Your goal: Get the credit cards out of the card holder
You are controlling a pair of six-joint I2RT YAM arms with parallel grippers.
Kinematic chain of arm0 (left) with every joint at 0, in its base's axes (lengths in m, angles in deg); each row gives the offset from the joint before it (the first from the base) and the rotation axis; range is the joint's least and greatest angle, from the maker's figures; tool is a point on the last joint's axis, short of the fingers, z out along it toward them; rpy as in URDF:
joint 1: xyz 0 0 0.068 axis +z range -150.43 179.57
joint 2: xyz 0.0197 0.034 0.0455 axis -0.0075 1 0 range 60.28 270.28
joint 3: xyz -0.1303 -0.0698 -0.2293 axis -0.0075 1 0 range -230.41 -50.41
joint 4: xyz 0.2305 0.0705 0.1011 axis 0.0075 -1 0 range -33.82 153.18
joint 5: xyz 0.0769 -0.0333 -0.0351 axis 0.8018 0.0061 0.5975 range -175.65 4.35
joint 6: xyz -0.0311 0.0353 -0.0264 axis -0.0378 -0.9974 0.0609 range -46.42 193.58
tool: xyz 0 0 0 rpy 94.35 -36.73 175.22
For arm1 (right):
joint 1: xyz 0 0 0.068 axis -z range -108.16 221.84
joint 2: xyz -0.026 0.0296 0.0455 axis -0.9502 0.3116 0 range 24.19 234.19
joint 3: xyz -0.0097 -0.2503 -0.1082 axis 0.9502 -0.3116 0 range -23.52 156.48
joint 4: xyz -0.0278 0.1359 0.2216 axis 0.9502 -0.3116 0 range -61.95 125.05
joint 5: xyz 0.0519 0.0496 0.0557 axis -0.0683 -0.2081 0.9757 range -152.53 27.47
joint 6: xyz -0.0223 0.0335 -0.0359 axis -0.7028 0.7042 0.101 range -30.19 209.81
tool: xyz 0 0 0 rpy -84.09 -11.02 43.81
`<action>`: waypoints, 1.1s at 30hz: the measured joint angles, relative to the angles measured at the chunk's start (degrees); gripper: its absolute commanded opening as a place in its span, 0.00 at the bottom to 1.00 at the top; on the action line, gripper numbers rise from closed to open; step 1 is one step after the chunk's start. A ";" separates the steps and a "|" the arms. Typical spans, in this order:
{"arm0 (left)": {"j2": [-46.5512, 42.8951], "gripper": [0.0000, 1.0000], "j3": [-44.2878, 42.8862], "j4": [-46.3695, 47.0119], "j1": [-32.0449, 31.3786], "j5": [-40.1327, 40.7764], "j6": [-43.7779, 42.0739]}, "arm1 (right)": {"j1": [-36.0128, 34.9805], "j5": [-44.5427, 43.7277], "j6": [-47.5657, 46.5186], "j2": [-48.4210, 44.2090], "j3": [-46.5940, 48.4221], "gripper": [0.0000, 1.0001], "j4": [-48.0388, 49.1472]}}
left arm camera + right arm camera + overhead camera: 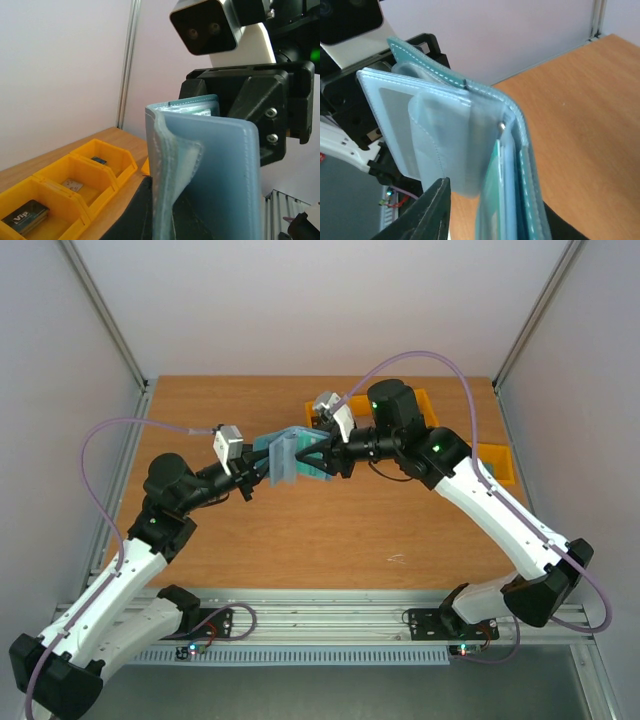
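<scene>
The teal-blue card holder (290, 455) hangs unfolded above the middle of the table, held between both arms. My left gripper (264, 472) is shut on its near panel (220, 175), which fills the left wrist view between the dark fingers (132, 217). My right gripper (326, 457) straddles the other panel from the opposite side. In the right wrist view, thin edges of credit cards (492, 200) show in that panel's pockets. The left finger (427, 215) stands a small gap away from them and the other finger lies behind the cover, so the jaws are open. Clear sleeves (440, 140) fan out to the left.
Yellow plastic bins (425, 402) stand at the table's far right, another (497, 462) near the right edge. In the left wrist view a row of bins (75, 175) holds a dark card marked VIP (25, 217) and two smaller cards. Metal frame posts flank the table.
</scene>
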State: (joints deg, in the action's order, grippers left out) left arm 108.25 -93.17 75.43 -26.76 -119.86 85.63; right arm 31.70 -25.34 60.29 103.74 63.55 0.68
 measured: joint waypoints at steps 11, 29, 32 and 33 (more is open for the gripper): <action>-0.24 0.60 0.00 0.00 -0.07 0.44 0.70 | -0.22 -5.53 4.42 4.76 5.35 0.01 -4.48; -0.24 0.99 0.90 -1.27 -0.79 2.54 -5.90 | -4.22 -14.75 7.87 7.61 14.29 0.01 -9.22; -0.24 0.99 1.36 -1.22 -0.81 3.02 -8.76 | -4.24 -17.07 8.57 8.04 14.58 0.01 -10.29; -0.24 0.99 1.57 -1.22 -0.83 3.28 -9.88 | -4.22 -17.79 8.81 8.28 14.88 0.01 -10.75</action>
State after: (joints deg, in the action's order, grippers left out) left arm 108.01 -91.59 74.21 -27.59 -116.59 75.75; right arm 27.48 -43.13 69.10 112.02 78.43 -10.07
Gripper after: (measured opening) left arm 0.994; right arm 0.038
